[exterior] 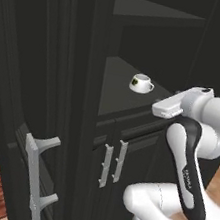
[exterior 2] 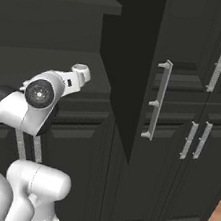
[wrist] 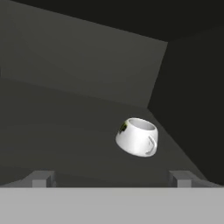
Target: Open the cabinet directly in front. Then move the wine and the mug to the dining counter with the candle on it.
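One cabinet point(exterior: 87, 78) stands open in front, black throughout. Left base view, left to right: its left door point(exterior: 28, 93) is swung outward toward the camera, with a silver bar handle point(exterior: 37, 176) low on its edge; next come two closed lower doors with short paired handles point(exterior: 112, 164); above them the open compartment's shelf point(exterior: 118, 90) carries the mug point(exterior: 141, 83), white, upright, dark and yellow-green mark facing left, sitting toward the back right of the shelf. White arm point(exterior: 192, 146) rises at lower right, its hand reaching to the shelf's front edge. Hand view: mug point(wrist: 137, 136) right of centre, appearing tilted, handle toward the camera, near the compartment's right wall; fingers point(wrist: 41, 178) set wide apart at the bottom, nothing between them, mug well ahead of them. Right base view: right door point(exterior 2: 139, 71) closed, long handle point(exterior 2: 158, 100) on it.
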